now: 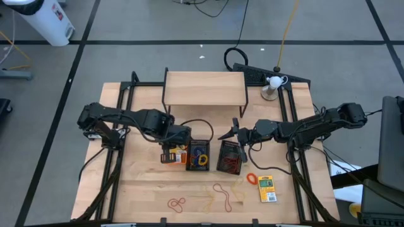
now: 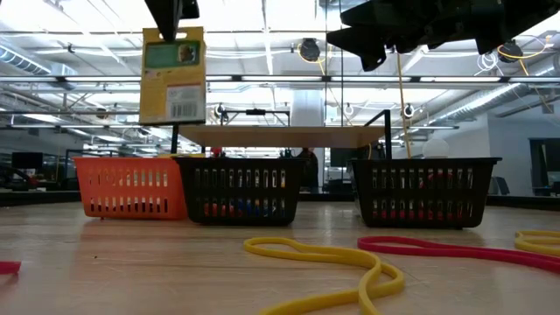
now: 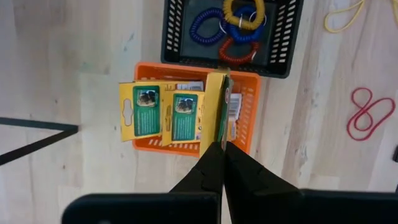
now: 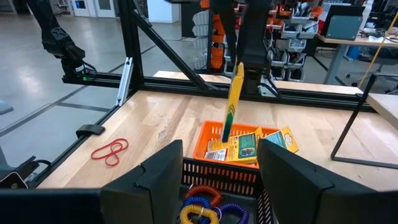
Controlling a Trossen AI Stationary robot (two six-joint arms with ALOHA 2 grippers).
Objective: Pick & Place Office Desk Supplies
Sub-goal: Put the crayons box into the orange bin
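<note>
A yellow-and-green pack [image 2: 173,74] hangs in the air over the orange mesh bin [image 2: 131,188], and my left gripper [image 3: 221,148] is shut on it. Two more packs [image 3: 160,113] lie in that bin, leaning over its rim. Beside it stands a black bin [image 3: 230,31] holding blue, yellow and red coil bands. A second black bin [image 1: 230,157] stands farther toward the table's right. My right gripper [image 4: 214,180] is open and level, above the black bins, pointing toward the table's left with nothing between its fingers. My left gripper pinches the pack's upper edge [image 2: 175,33] between its two fingers, coming from above and pointing down. The pack hangs upright below the fingers, edge-on to the wrist view [image 3: 219,127], clear of the orange bin beneath it.
A wooden shelf [image 1: 205,88] on black legs stands behind the bins. Loose bands lie near the front edge: red [image 1: 177,203], tan [image 1: 221,192], yellow [image 2: 324,258] and an orange one [image 1: 251,178]. One more pack [image 1: 267,189] lies flat at the front right.
</note>
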